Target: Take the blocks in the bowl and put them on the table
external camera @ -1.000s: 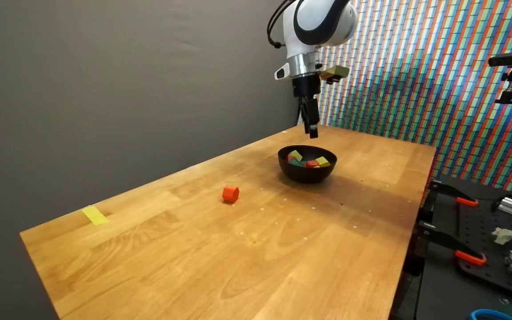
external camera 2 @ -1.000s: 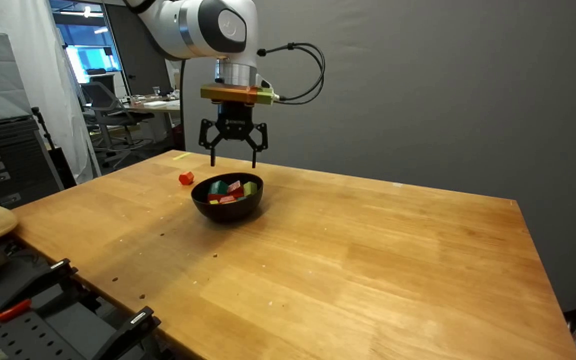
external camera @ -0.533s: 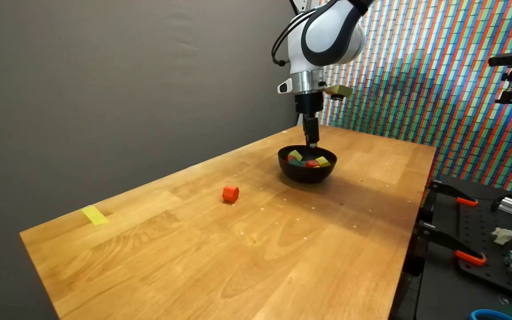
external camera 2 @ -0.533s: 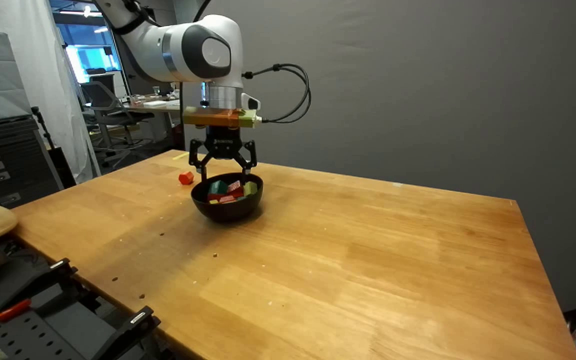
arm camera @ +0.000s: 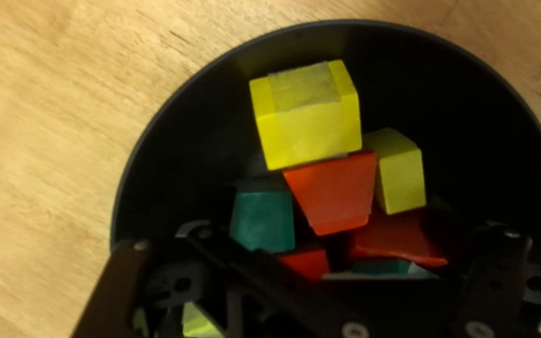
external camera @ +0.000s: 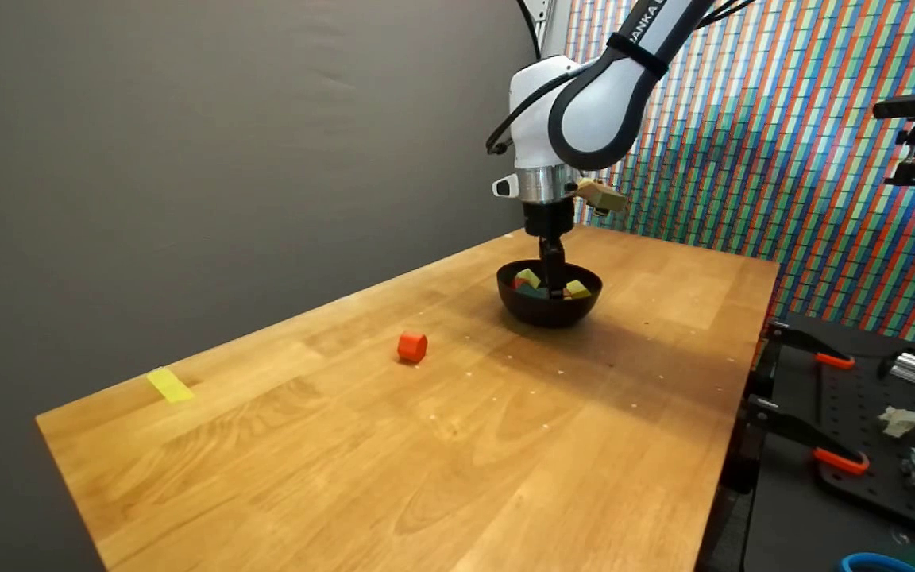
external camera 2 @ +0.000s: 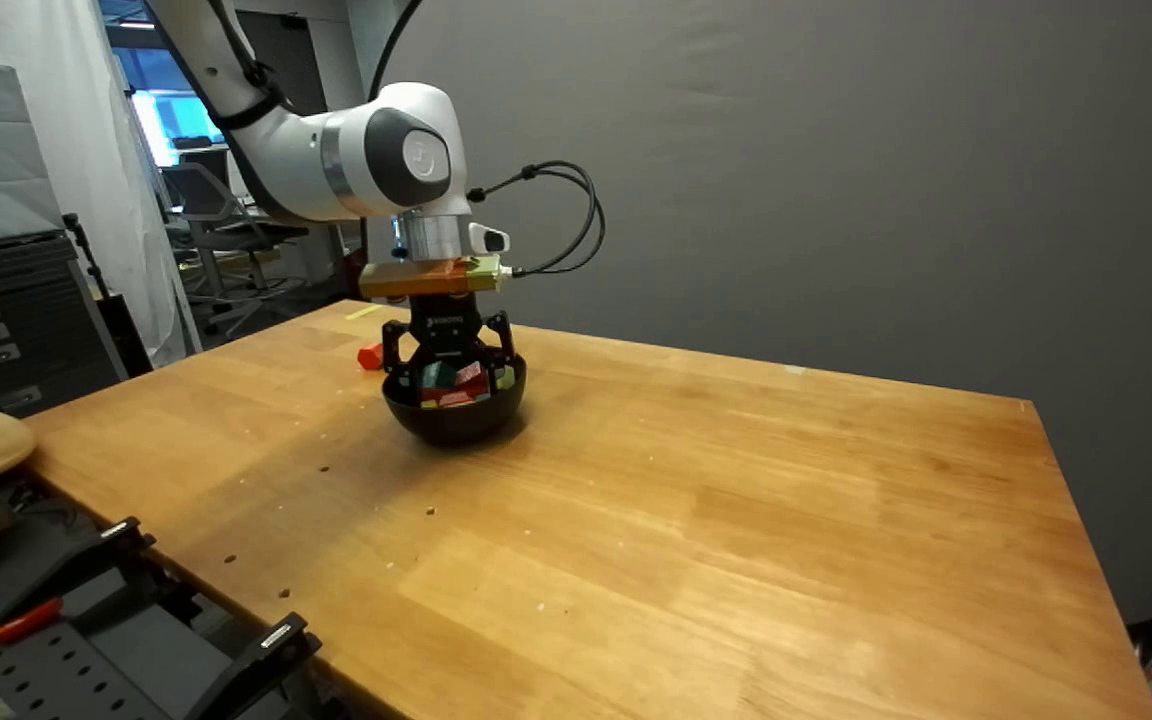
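Inside the bowl [external camera 2: 451, 427]: a heap of blocks [external camera 2: 469, 380] is held, among them a yellow block [arm camera: 313, 131], a red block [arm camera: 334, 195] apparently against it and a teal block [arm camera: 263, 220] close by.
Away on the desk [external camera: 330, 445]: one red-orange block [external camera: 412, 348] is seen, apart from the bowl.
Reach of the fingers [external camera: 553, 258]: they are set wide apart, down inside the bowl; nothing is seen clamped, and the tips are partly hidden.
Crowded heap: two blocks might be pinched at once, or the intended one squeezed aside, since they are packed closely.
Bowl wall: the bowl could be tipped or dragged if its curved side were caught by a finger; no fixing to the desk can be seen.
Sloping red faces: a grip might be lost, as a tapering shape is likely to be pushed out rather than pinned.
Taped yellow faces: the tape [arm camera: 304, 87], translucent, might be lifted if rubbed.
Bowl surface: dark, smooth and round, with a thin rim.
Block surfaces: flat-faced and crisp-edged; whether wood or plastic cannot be told.
Desk surface: light-brown wood, its grain interrupted by small nicks and pale specks.
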Motion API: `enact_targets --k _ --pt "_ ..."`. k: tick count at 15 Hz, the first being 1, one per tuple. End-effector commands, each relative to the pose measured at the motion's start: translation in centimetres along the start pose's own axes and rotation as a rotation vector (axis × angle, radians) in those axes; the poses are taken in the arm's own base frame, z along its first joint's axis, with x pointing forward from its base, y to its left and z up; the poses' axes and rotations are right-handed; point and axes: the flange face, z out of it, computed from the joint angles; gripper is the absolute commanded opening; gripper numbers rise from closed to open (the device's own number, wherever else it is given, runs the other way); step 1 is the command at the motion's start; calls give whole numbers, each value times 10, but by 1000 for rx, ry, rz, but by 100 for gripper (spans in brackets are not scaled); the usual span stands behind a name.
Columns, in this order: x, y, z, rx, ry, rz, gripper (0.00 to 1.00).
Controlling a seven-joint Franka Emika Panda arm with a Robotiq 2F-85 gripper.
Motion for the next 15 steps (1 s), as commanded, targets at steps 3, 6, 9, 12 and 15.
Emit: enact_targets --k 3,6,9,12,15 --pt "-7 5 10 -62 -17 30 100" --pt "-2 3 12 -80 -16 16 68" --pt "-2 1 8 -91 -10 20 42" --pt "-5 1 -4 -98 -3 26 41" --pt "-15 3 -35 -82 4 15 41"
